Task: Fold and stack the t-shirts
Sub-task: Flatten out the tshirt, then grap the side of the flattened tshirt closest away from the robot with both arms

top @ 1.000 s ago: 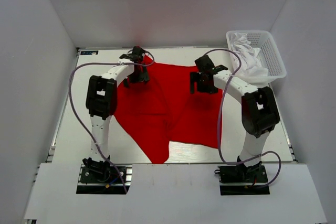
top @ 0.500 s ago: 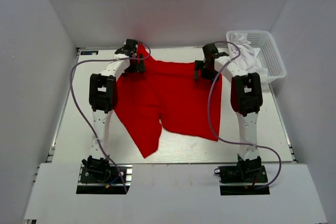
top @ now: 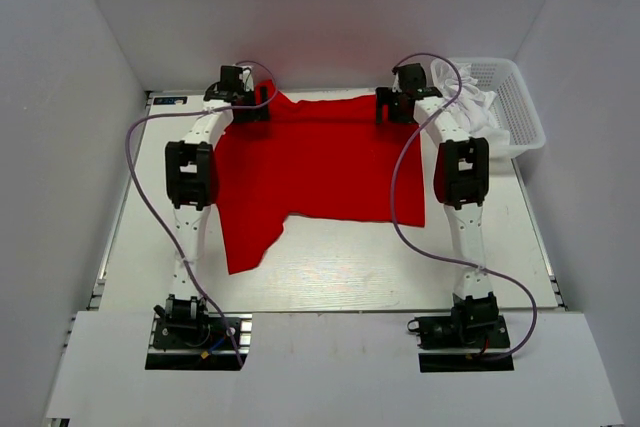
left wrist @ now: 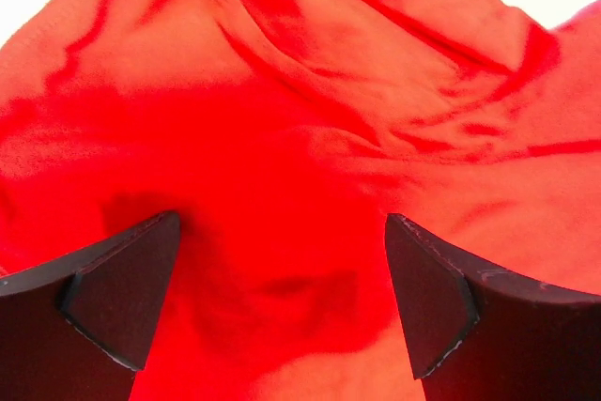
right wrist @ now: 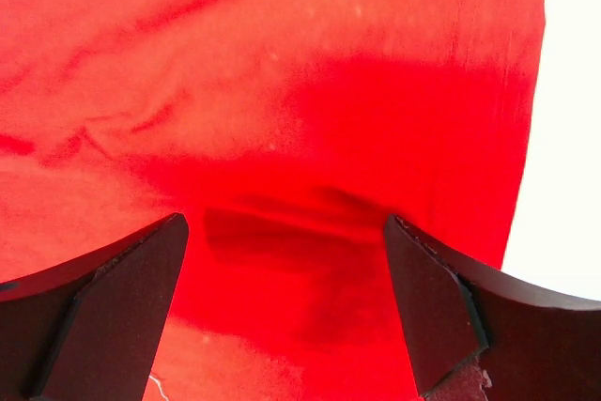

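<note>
The red t-shirt [top: 310, 172] has been dragged back across the worktop [top: 340, 282] and now lies much flatter along the far edge, with one flap trailing near-left. The left fingers [left wrist: 113, 288] and right fingers [right wrist: 441, 302] gape open over its far corners. It looks let go, though the close-ups are too tight to be sure, so folding can probably start.

We're getting bright, even overhead light in the top view; the white walls [top: 90, 67] are reading flat, and shadows under the arms [top: 190, 177] are coming out faint and soft. In both wrist views the red t-shirt [left wrist: 310, 119] is oversaturating toward orange, with dark shadow patches sitting between the fingers [left wrist: 117, 302]. The table [right wrist: 575, 119] is blowing out to pure white. Near cloth is looking soft.
</note>
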